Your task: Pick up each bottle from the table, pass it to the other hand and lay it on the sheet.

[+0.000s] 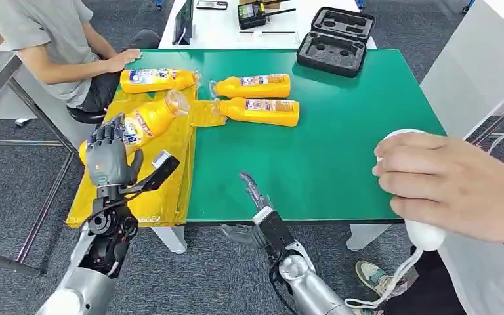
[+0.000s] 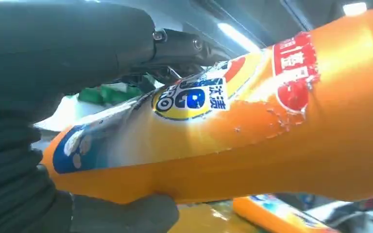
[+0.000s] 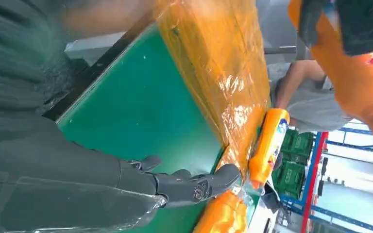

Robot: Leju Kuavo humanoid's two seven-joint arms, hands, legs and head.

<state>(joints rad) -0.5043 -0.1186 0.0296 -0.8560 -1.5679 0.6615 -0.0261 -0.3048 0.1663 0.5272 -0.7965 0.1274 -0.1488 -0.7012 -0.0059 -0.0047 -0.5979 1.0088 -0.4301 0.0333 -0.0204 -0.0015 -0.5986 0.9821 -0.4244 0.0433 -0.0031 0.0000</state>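
- The green counter [image 1: 341, 151] takes up the middle of the head view, and a white table [image 1: 230, 29] butts against its far edge.
- A crinkled yellow sheet [image 1: 170, 190] covers the counter's left edge, from the far-left corner down past the near-left corner.
- A person in a grey shirt [image 1: 36, 33] sits at the far-left corner, one hand resting by the sheet.
- Another person's hand [image 1: 453, 184] reaches in over the counter's right edge, holding a white object.
- An open black foam-lined case [image 1: 335, 41] straddles the far edge.
- The held bottle [image 1: 146, 121], orange with a blue and yellow label, tilts above the sheet near the left edge; in the left wrist view the label reads "PRO" beside Chinese characters.
- One lying bottle [image 1: 157, 80] rests on the sheet at the far-left corner.
- Two more bottles [image 1: 256, 98] lie side by side on the bare green just beside the sheet, caps toward it.
- The left hand [image 1: 108, 157] has its fingers clamped on the held bottle's lower end.
- The right hand [image 1: 256, 197] sits at the near edge, fingers apart and holding nothing.
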